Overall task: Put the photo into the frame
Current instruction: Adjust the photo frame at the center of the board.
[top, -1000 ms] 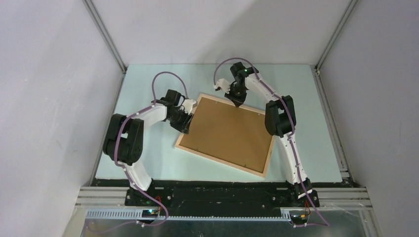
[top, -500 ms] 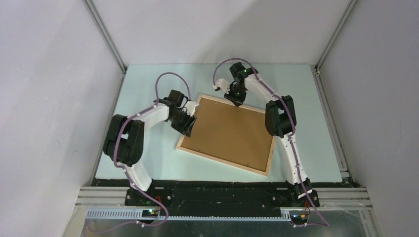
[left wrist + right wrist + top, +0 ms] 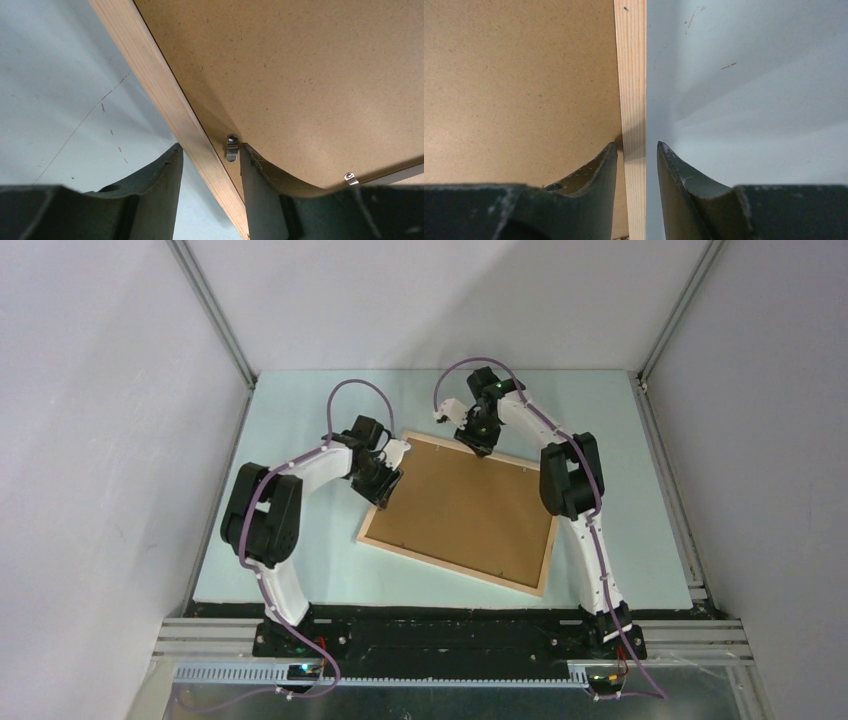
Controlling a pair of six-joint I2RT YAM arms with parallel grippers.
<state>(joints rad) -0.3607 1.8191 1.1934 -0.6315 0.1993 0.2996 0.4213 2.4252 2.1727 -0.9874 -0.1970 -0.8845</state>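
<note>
The frame (image 3: 450, 567) lies back-up on the table, its pale wood rails around the brown backing board (image 3: 465, 505). The photo is not in view. My left gripper (image 3: 386, 486) is at the frame's left rail towards the near corner. In the left wrist view it (image 3: 210, 147) is open, with its jaws straddling the wood rail (image 3: 150, 75) and one finger on the board (image 3: 300, 75) beside a metal clip (image 3: 231, 148). My right gripper (image 3: 481, 444) is at the far rail. In the right wrist view it (image 3: 636, 144) is open astride the rail (image 3: 630, 60).
A second metal clip (image 3: 350, 177) sits on the board's edge. The pale green table (image 3: 300, 540) is walled by grey panels on the left, right and far sides. The arm bases stand on the black rail at the near edge.
My left gripper has hardly moved, and the arm has shifted slightly right. The frame has shifted slightly. The right gripper has hardly moved.
</note>
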